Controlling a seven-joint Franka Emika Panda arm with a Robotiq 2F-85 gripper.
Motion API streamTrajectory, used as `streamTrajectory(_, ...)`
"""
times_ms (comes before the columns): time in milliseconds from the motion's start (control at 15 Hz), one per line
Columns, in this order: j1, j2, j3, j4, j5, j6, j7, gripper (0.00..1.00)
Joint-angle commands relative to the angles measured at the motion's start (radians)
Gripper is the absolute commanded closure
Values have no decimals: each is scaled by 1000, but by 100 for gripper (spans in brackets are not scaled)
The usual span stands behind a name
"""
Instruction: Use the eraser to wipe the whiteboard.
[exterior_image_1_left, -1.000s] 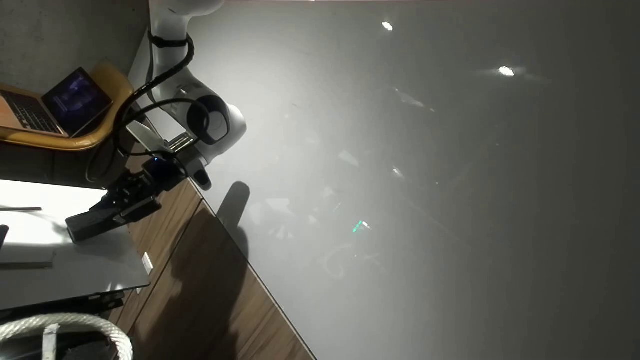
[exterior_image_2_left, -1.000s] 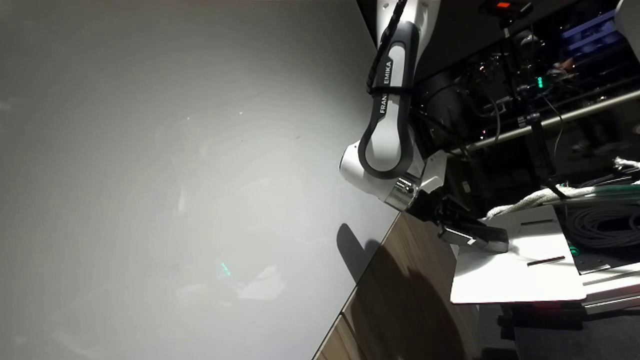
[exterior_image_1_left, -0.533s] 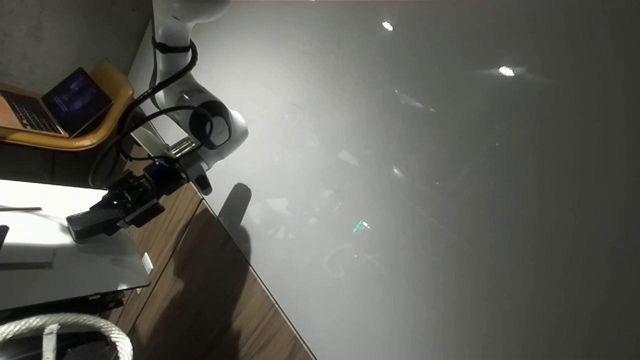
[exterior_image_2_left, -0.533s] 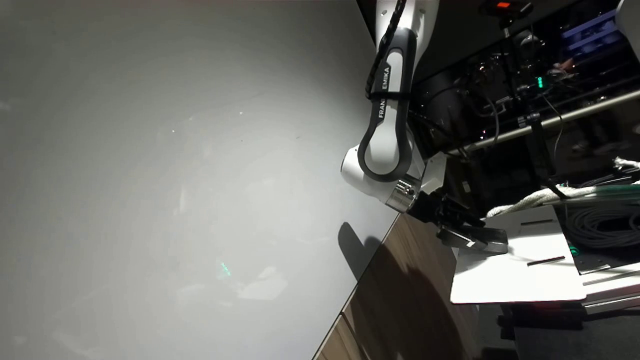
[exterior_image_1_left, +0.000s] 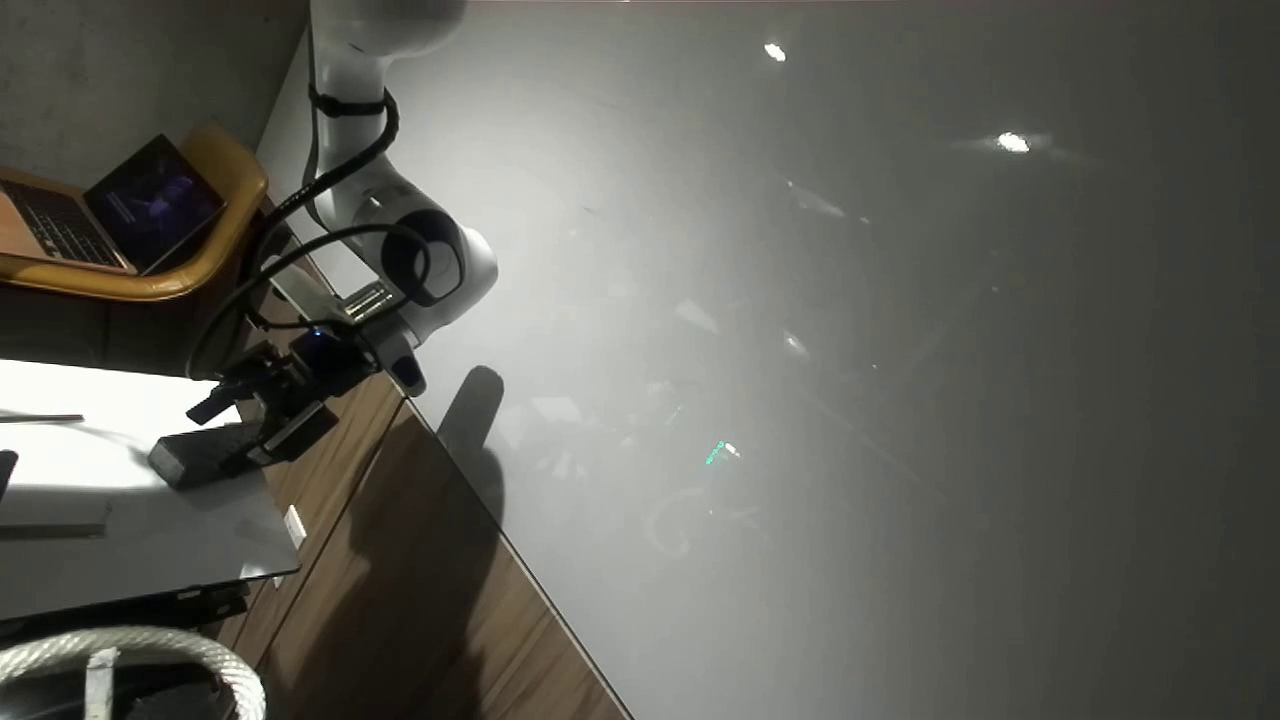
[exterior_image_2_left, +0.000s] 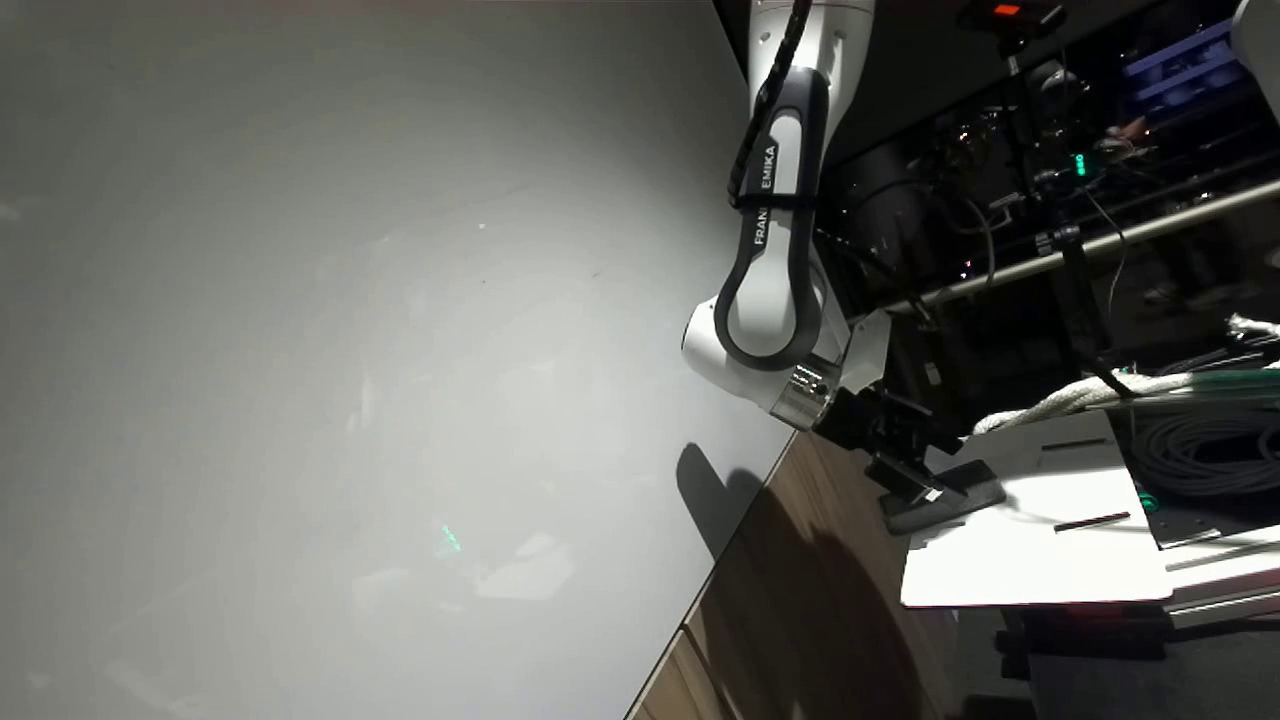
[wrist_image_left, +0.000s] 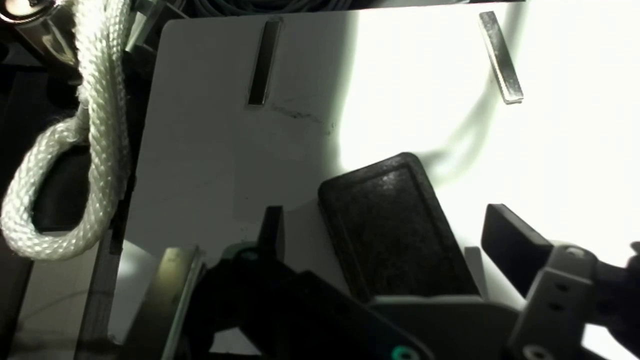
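Note:
The eraser (wrist_image_left: 390, 220), a dark flat block with rounded corners, lies on the small white tabletop in the wrist view, its near end hidden behind my gripper's body. My gripper (wrist_image_left: 391, 227) stands open around it, a gap showing on either side between fingers and block. In both exterior views the eraser (exterior_image_1_left: 190, 460) rests near the tabletop's edge under the spread fingers; there the gripper (exterior_image_2_left: 953, 468) is just above the block. The whiteboard (exterior_image_1_left: 850, 300) is the large grey glossy surface beside the arm, with light reflections and faint scribbles; it also fills much of an exterior view (exterior_image_2_left: 400, 330).
On the white tabletop (exterior_image_2_left: 1040, 570) lie a dark metal strip (wrist_image_left: 262, 65) and a bright one (wrist_image_left: 502, 60). A white rope loop (wrist_image_left: 100, 130) hangs beside it. Wood panelling (exterior_image_1_left: 400, 580) lies between tabletop and whiteboard. A laptop (exterior_image_1_left: 150, 205) sits on a yellow chair (exterior_image_1_left: 130, 287).
My gripper has gone from shut on the eraser to open, the fingers spreading apart. Let go, the eraser has shifted slightly and turned on the tabletop. The arm has moved a little.

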Motion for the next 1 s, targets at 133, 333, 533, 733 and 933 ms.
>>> streamTrajectory(133,-5,5,1,27,52,-27,-44,0)
streamTrajectory(333,-6,1,11,20,104,-23,-60,0)
streamTrajectory(533,-1,11,21,8,149,-12,-75,0)
streamTrajectory(733,2,17,26,-1,174,-7,-83,0)
streamTrajectory(933,11,15,22,6,161,-15,-66,0)
